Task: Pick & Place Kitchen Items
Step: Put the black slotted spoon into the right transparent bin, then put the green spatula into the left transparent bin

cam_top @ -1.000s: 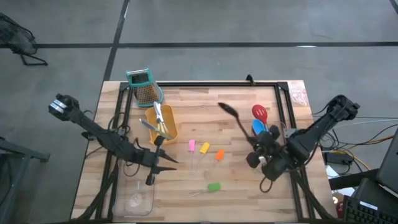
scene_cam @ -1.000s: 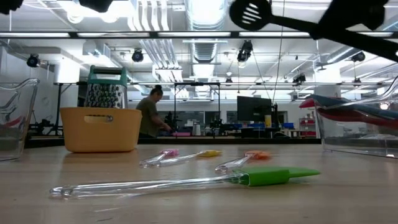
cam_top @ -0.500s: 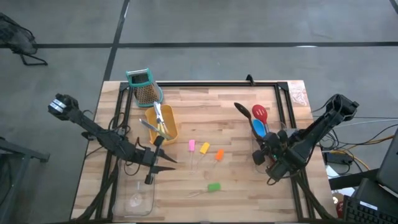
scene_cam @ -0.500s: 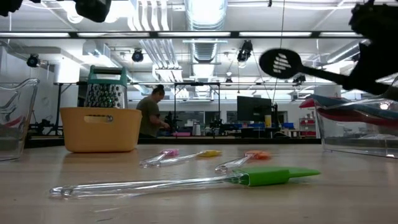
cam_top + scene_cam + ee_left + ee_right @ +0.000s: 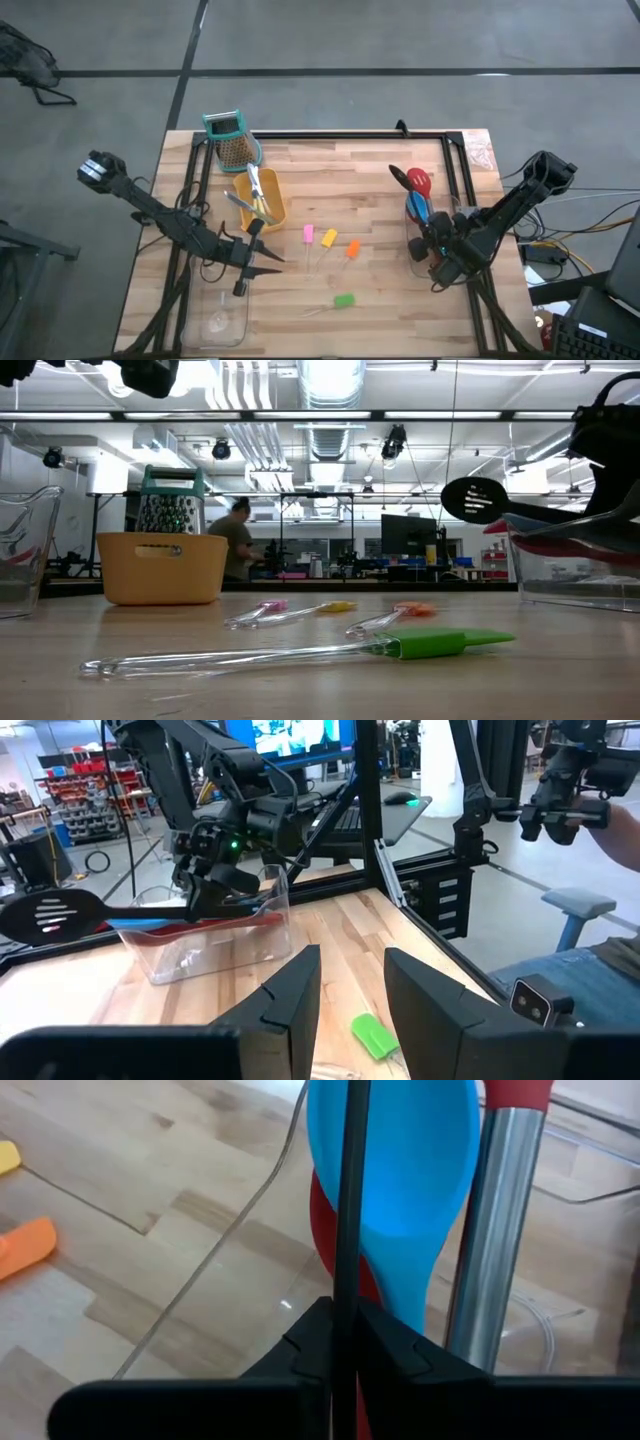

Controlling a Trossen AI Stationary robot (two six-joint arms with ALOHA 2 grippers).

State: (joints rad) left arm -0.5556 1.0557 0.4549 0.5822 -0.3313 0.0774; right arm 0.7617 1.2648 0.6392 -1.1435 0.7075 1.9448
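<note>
Right gripper [image 5: 437, 252] at the clear plastic tray [image 5: 412, 243] — jaws pinched on the thin handle of the black slotted spoon [image 5: 478, 499].

Handle runs straight between the two fingers [image 5: 305, 1342]; the spoon's head juts past the tray rim, over the red spoon [image 5: 418, 183] and blue spoon [image 5: 415, 207] lying in it. Left gripper [image 5: 268, 263] hovers beside the yellow tub [image 5: 272, 208] — jaws apart, holding nothing.

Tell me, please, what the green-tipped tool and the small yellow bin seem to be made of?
Green-tipped tool: see-through handle, likely clear plastic; the flat matte green tip looks like silicone or soft plastic. Yellow bin: opaque matte plastic, judging by its even colour and moulded handle slot.
</note>
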